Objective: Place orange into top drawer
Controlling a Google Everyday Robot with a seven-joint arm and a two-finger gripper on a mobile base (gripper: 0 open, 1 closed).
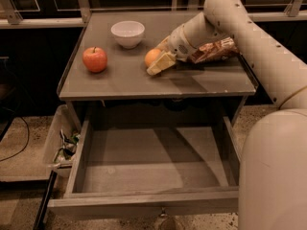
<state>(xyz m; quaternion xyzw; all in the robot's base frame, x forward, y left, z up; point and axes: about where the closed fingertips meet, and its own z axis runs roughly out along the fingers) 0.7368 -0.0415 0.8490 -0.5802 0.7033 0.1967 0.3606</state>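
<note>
The orange (pixel 151 56) rests on the grey tabletop (pixel 124 83) right of centre. My gripper (pixel 157 59) reaches in from the right and is open around the orange: one pale finger (pixel 161 64) lies along its front right side, and the other is just behind it. The orange still sits on the tabletop. The top drawer (pixel 144 169) below the tabletop is pulled fully out; its flat bottom is bare, and its small knob (pixel 163 219) shows at the front.
A red apple (pixel 95 59) sits at the tabletop's left, a white bowl (pixel 127 33) at the back. A brown snack bag (pixel 213 51) lies under my arm at the right. A bin with litter (pixel 61 145) stands on the floor left of the drawer.
</note>
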